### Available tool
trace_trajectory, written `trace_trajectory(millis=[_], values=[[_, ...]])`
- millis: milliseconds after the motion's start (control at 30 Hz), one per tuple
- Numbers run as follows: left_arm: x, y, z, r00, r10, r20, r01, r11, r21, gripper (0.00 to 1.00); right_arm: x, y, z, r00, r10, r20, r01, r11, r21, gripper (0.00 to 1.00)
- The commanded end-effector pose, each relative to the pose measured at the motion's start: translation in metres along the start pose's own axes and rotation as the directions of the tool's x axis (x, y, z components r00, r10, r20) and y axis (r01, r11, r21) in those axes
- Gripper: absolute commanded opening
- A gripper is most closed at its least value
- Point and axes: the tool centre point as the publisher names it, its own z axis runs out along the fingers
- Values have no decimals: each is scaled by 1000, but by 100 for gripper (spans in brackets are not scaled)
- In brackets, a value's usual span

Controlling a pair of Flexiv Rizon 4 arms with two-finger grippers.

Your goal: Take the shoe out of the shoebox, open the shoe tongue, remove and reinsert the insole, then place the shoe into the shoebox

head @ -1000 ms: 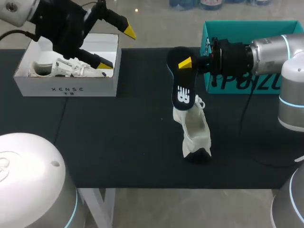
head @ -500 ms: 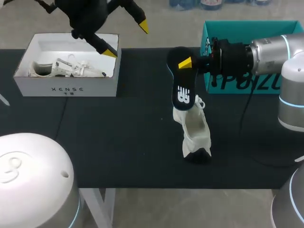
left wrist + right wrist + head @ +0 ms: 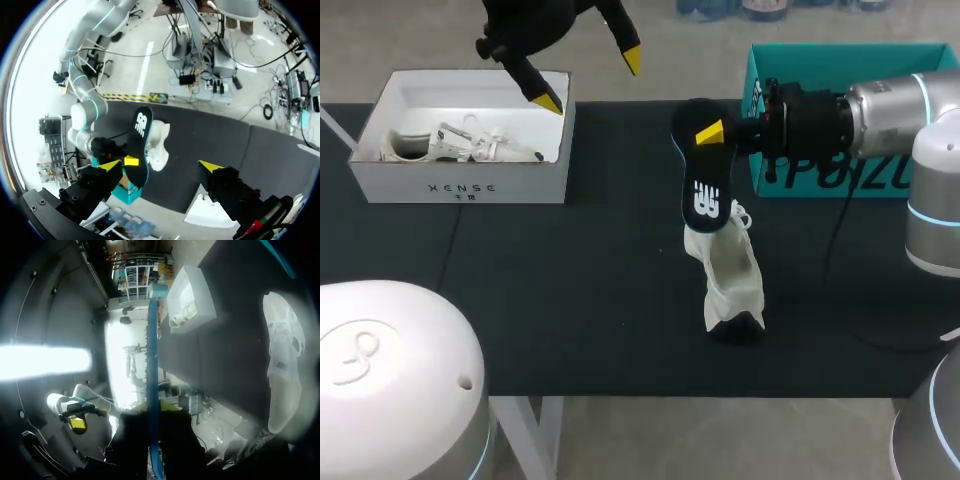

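Left arm: comes in from the far left corner and is held high over the bench [image 3: 570,300], its fingers angled down.
Left tool [image 3: 590,80]: released, fingers spread wide with nothing between them. One yellow tip hangs over the right end of the white shoebox [image 3: 460,185]; the other is out past that box's right side.
Right arm: reaches in level from the right, across the front of the teal box [image 3: 820,70], as far as the middle of the bench.
Right tool [image 3: 715,130]: clenched on the upper part of the insole [image 3: 703,185]. In the right wrist view the insole is edge-on and runs straight between the fingers.
Insole: dark face with a blue edge, held nearly upright above the bench. Its lower end is in the air, clear of the shoe [image 3: 730,275].
Shoe: white, lying on the bench near the middle, just under the right tool. It runs lengthwise toward the near edge, with a dark patch at its near end and loose laces by the collar.
White shoebox: open, at the far left of the bench, well apart from the shoe. A second shoe [image 3: 460,145], white and laced, lies inside it.
Teal box: open, at the far right, behind the right arm.
Writing: a white logo on the insole's face; a row of small dark letters on the white shoebox's front; large dark letters on the teal box's front, partly hidden by the right arm.
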Motion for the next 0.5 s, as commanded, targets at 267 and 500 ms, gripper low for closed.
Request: trace_trajectory(millis=[267, 500], values=[[-6, 5, 0, 996, 6, -91, -6, 1000, -4, 100, 0, 1, 1, 1000, 1, 0, -1, 1000, 1, 0], [-28, 32, 8, 976, 103, -193, -115, 992, -50, 100, 0, 1, 1, 1000, 1, 0, -1, 1000, 1, 0]])
